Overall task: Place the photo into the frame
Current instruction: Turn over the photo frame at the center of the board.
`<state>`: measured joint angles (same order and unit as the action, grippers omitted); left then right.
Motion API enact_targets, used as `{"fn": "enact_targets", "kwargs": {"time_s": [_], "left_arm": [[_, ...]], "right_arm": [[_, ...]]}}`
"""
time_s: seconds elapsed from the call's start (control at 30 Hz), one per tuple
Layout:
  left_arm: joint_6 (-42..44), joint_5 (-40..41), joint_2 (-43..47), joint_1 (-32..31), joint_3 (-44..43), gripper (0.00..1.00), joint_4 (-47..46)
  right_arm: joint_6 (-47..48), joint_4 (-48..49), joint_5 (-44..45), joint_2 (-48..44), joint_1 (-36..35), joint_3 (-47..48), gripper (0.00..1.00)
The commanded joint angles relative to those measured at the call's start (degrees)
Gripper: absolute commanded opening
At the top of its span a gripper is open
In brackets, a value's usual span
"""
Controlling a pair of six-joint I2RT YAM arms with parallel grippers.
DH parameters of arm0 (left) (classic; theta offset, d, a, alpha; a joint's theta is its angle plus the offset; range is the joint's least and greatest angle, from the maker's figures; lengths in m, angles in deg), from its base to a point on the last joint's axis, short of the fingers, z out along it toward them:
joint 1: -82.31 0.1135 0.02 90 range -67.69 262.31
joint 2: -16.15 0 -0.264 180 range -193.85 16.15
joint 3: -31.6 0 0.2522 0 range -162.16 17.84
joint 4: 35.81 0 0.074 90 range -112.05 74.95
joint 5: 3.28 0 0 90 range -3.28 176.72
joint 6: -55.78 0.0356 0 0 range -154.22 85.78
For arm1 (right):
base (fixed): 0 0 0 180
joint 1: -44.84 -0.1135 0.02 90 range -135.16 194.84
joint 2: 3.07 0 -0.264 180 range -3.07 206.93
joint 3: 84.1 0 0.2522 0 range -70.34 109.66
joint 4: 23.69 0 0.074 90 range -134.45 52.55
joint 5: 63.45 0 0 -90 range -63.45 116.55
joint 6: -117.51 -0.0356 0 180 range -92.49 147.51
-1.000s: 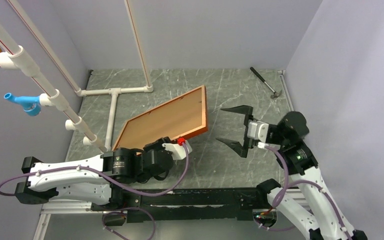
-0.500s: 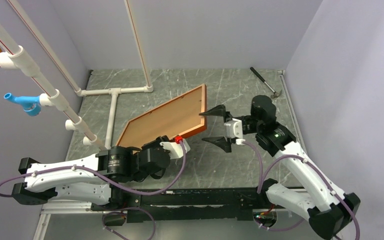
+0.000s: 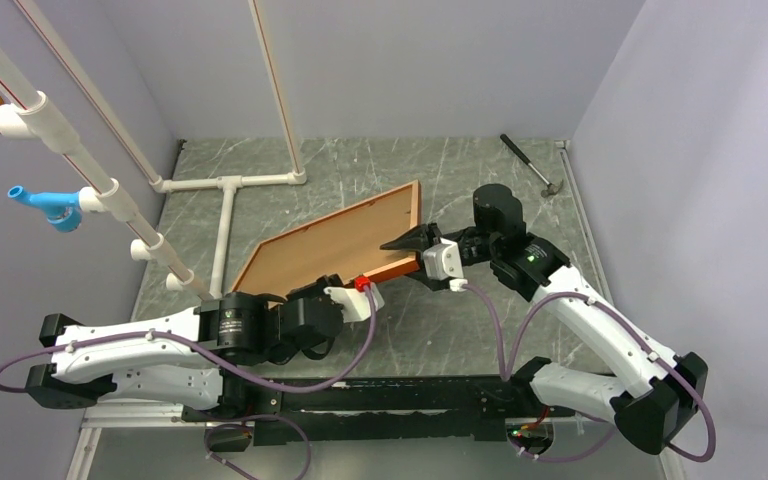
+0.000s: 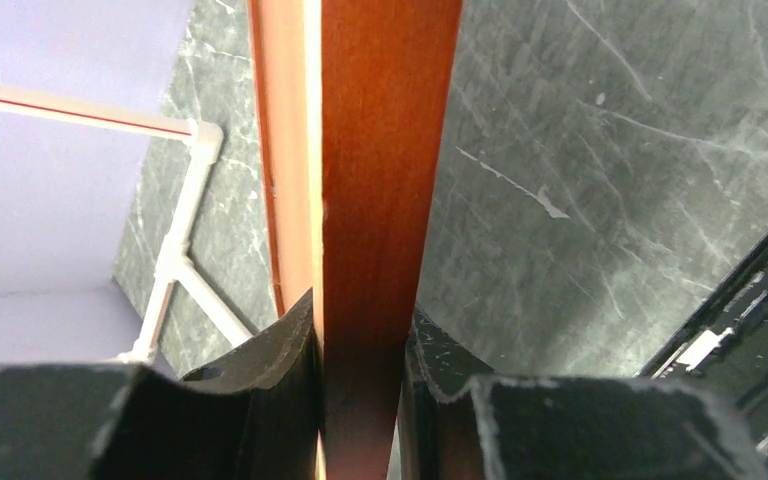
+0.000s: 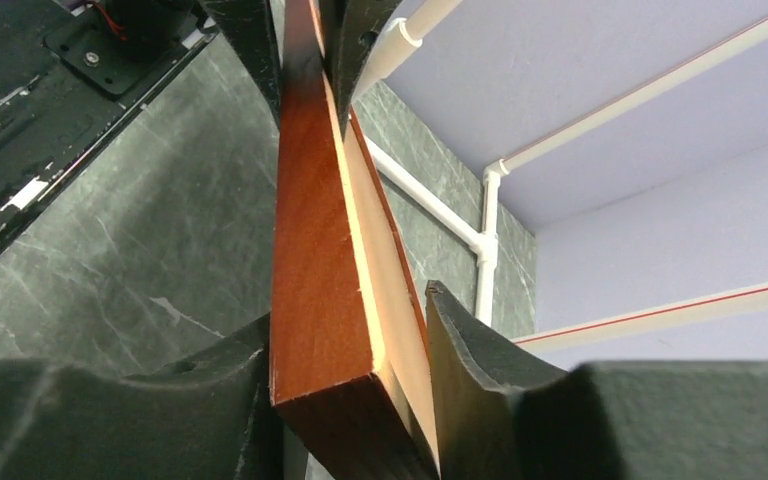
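Pale lavender walls (image 3: 410, 60) enclose a dark green marbled tabletop (image 3: 460, 170) crossed by white plastic pipes (image 3: 225, 185).

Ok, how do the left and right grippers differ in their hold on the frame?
The left gripper is shut on the frame, fingers pressed to both faces of its near rail; the right gripper straddles its right corner, a firm clamp unclear. The left reaches from the near side, the right from the right. Both meet the rail edge-on.
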<state>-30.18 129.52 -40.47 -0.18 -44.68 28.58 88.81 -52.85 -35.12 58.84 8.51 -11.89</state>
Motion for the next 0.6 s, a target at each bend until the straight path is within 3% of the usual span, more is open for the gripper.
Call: {"fn": "enact_targets", "kwargs": {"time_s": [0.0,0.1,0.2,0.37,0.4,0.5,0.57], "left_arm": [[-5.30,-2.54,1.98,-0.26,-3.97,0.00,-10.42],[-5.52,-2.34,2.34,-0.27,-4.20,0.00,-11.19],[-5.30,-2.81,2.71,-0.25,-4.41,0.01,-12.25],[-4.95,-3.27,2.59,-0.25,-6.65,0.10,-12.32],[-4.81,-3.26,2.49,-0.26,-7.30,0.16,-12.17],[-4.74,-3.53,2.38,-0.24,-9.20,0.61,-12.10],[-4.74,-4.02,2.53,-0.28,-10.14,0.81,-12.59]], "right_arm": [[1.95,-2.94,-2.16,-1.35,-0.67,1.84,0.35],[2.88,-6.61,-1.82,-2.00,-0.62,2.86,0.14],[3.55,-10.06,-2.06,-2.62,-0.68,3.55,0.01],[1.18,-10.80,-3.09,-4.53,-0.69,2.66,0.00],[0.39,-10.39,-3.18,-4.98,-0.65,2.22,0.00],[-2.02,-8.84,-3.67,-6.46,-0.66,0.78,0.00],[-4.49,-7.64,-3.92,-7.21,-0.62,-0.12,0.00]]}}
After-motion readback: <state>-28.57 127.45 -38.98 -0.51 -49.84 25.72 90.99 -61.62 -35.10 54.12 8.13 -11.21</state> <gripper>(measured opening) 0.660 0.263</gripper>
